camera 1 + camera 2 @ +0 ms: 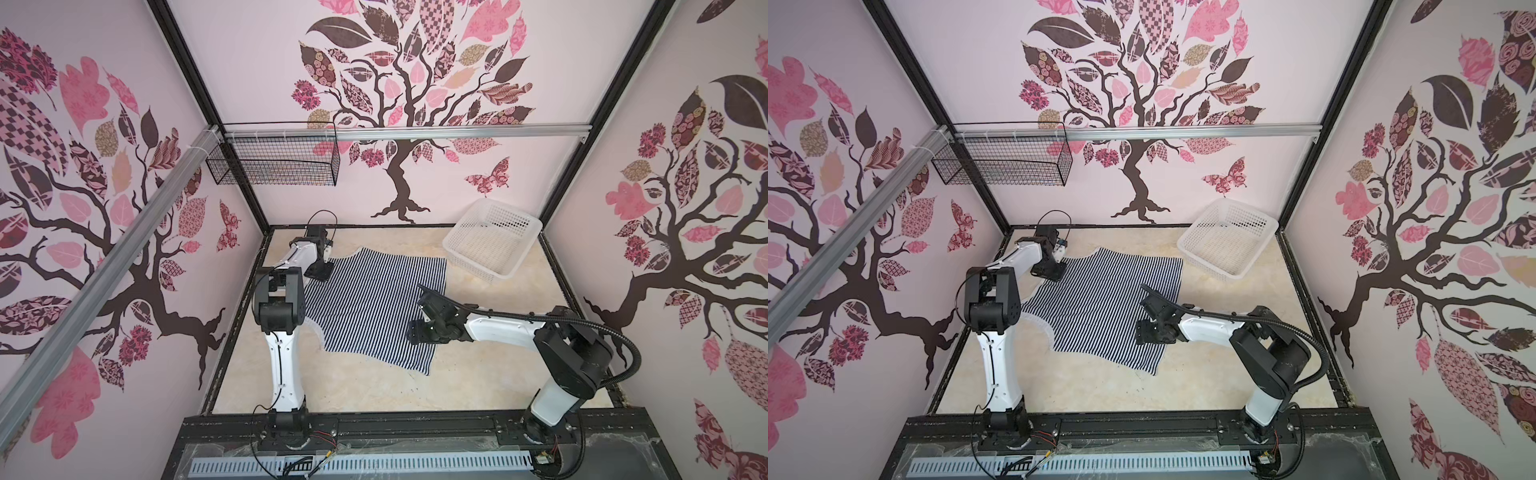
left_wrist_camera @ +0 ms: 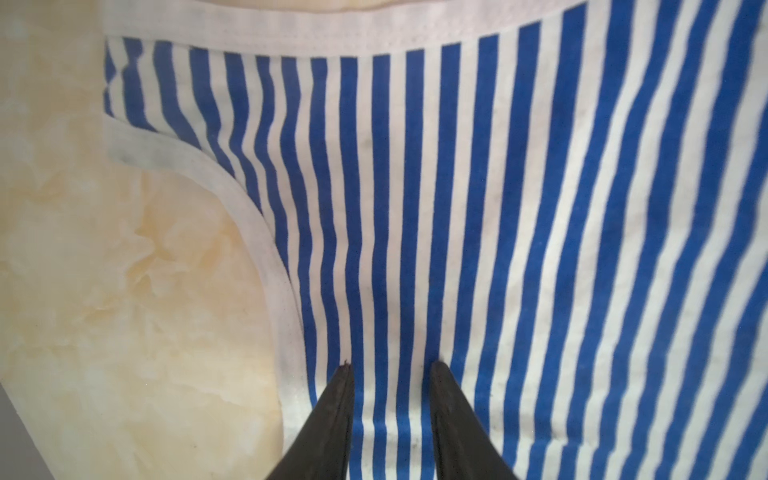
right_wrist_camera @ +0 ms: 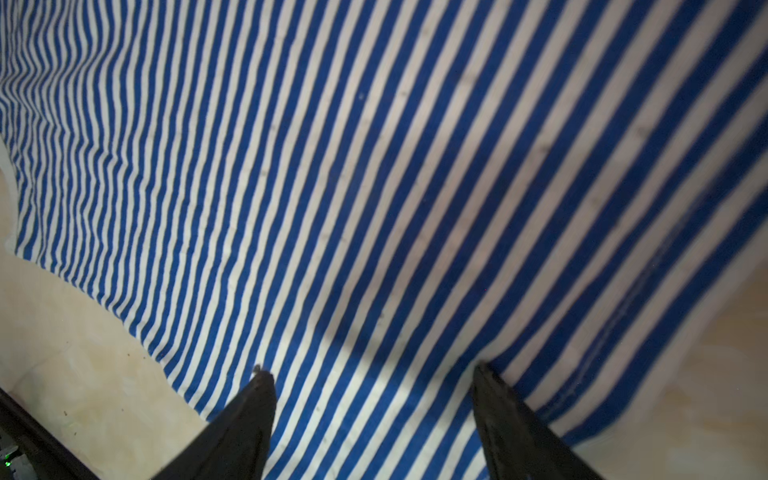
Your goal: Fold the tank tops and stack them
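One navy-and-white striped tank top [image 1: 374,307] [image 1: 1100,307] lies spread flat on the beige table in both top views. My left gripper [image 1: 320,272] [image 2: 390,368] is down on its far left corner, beside the white-trimmed armhole [image 2: 266,232]. Its jaws are open a narrow way, with flat striped cloth showing between the tips. My right gripper [image 1: 413,332] [image 3: 370,372] stands over the top's near right part, close to its edge. Its jaws are wide open, tips at the cloth, nothing held between them.
A white perforated plastic basket [image 1: 473,259] [image 1: 1208,257] stands at the back right corner of the table. A black wire basket [image 1: 270,162] hangs on the back left frame, above the table. Bare tabletop [image 1: 478,374] stretches in front of the top.
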